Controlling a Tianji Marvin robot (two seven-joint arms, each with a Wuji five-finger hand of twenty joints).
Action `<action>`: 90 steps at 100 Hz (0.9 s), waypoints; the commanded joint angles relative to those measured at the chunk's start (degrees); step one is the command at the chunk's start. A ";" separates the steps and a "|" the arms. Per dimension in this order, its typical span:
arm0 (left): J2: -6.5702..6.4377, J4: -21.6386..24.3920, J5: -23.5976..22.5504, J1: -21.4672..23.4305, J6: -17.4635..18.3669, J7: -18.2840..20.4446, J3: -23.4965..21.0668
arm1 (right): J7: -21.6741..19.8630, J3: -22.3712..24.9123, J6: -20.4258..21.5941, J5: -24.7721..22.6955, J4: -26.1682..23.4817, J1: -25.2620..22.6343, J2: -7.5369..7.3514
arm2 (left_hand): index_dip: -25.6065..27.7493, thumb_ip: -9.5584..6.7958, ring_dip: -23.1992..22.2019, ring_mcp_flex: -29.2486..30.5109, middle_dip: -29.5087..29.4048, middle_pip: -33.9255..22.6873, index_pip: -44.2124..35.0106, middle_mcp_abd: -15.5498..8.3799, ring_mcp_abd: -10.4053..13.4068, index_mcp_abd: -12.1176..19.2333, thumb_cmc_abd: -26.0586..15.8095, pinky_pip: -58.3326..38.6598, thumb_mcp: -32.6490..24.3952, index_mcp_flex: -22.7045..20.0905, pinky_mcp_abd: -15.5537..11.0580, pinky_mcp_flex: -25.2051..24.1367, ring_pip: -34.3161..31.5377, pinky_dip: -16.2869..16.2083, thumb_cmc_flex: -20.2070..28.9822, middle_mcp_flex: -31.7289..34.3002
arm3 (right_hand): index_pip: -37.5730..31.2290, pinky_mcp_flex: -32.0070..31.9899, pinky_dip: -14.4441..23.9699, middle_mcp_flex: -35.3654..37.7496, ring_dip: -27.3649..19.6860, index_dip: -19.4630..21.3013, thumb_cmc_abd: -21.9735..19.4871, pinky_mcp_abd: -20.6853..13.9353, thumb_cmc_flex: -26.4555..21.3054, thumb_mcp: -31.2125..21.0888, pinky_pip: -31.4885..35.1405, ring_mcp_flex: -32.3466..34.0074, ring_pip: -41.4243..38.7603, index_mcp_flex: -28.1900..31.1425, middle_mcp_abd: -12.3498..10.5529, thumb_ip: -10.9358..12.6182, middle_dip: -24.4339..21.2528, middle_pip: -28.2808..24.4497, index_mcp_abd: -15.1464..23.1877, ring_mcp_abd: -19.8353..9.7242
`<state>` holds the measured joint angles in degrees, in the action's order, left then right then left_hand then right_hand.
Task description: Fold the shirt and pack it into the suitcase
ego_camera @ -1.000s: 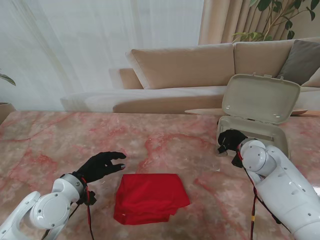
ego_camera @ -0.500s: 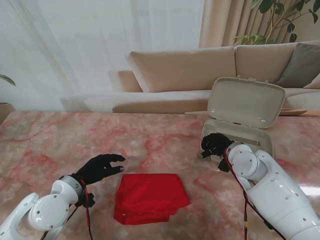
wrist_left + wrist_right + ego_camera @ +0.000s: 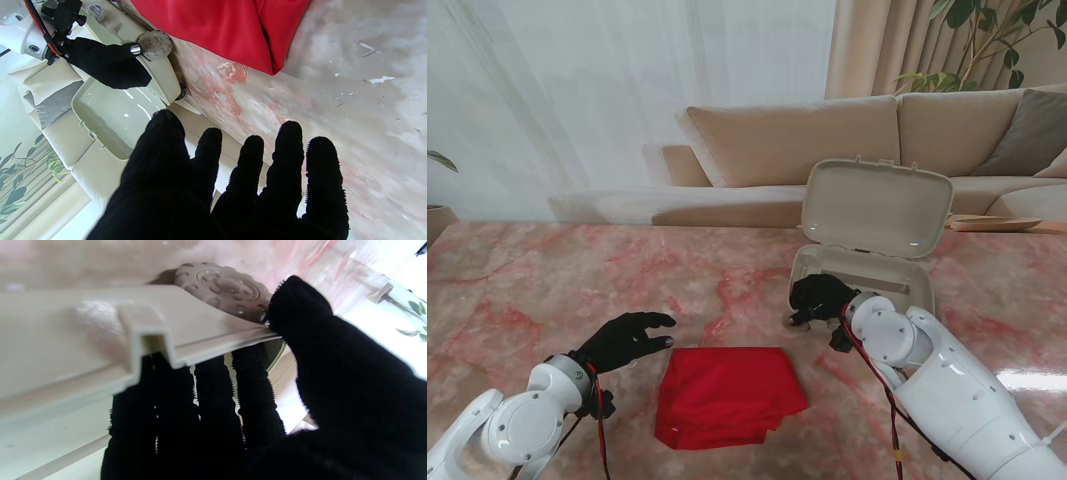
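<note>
Shirt (image 3: 727, 394) just beside splayed, empty left robot hand (image 3: 624, 338); right robot hand (image 3: 819, 298) gripping suitcase (image 3: 867, 235) rim

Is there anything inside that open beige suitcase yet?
The suitcase shows only bare beige lining; its near front is hidden behind the right hand gripping its rim. The red shirt lies folded on the table.

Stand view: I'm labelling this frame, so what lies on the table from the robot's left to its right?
Left robot hand → folded red shirt → right robot hand gripping the open suitcase.
</note>
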<state>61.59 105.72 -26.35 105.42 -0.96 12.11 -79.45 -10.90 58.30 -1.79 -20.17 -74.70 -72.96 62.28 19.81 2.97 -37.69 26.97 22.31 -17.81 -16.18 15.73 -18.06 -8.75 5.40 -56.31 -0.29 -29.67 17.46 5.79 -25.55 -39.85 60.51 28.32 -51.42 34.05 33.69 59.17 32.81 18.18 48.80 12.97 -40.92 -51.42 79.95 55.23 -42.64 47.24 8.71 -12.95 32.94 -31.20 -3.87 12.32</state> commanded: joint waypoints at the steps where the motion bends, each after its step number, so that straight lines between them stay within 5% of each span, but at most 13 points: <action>1: -0.06 -0.30 0.06 0.53 -0.24 0.05 0.04 | -0.89 -1.29 -0.07 1.06 0.71 -0.18 1.38 | 0.65 -0.73 0.59 -1.12 -0.50 0.29 -0.17 -0.96 -1.28 1.02 -0.78 1.29 1.83 -0.15 0.70 -0.85 1.21 0.18 -0.97 0.73 | -3.85 -0.42 -1.06 1.11 -3.15 1.07 -4.45 -0.20 -5.19 -6.36 0.75 2.50 7.54 3.12 -0.10 1.16 0.31 0.61 5.46 -1.79; 90: -0.07 -0.26 0.25 1.34 -0.82 0.26 -0.43 | 3.93 -15.14 6.55 9.65 9.49 9.28 6.18 | 0.68 -0.74 0.55 -1.13 -0.50 0.30 -0.23 -0.82 -1.43 0.89 -0.87 1.38 1.83 -0.37 1.05 -1.03 1.18 0.15 -1.00 0.79 | -4.61 -0.28 -2.27 2.44 -3.21 0.48 -4.04 -0.91 -6.50 -8.35 -0.28 2.58 8.31 4.44 -1.42 1.26 0.59 1.43 6.33 -2.74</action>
<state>61.56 105.72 -26.10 106.21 -1.43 12.31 -79.89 -5.94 43.81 4.51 -10.96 -65.94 -63.80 67.47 19.81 2.97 -37.68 26.97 22.31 -17.81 -16.18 15.73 -18.06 -8.75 5.41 -55.79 -0.29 -29.67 17.50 5.78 -25.54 -39.85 60.51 28.32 -51.42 33.26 32.83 59.94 32.82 18.06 48.58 12.97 -40.90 -51.37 79.82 55.57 -41.20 47.27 8.41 -12.98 32.94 -30.51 -5.80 10.33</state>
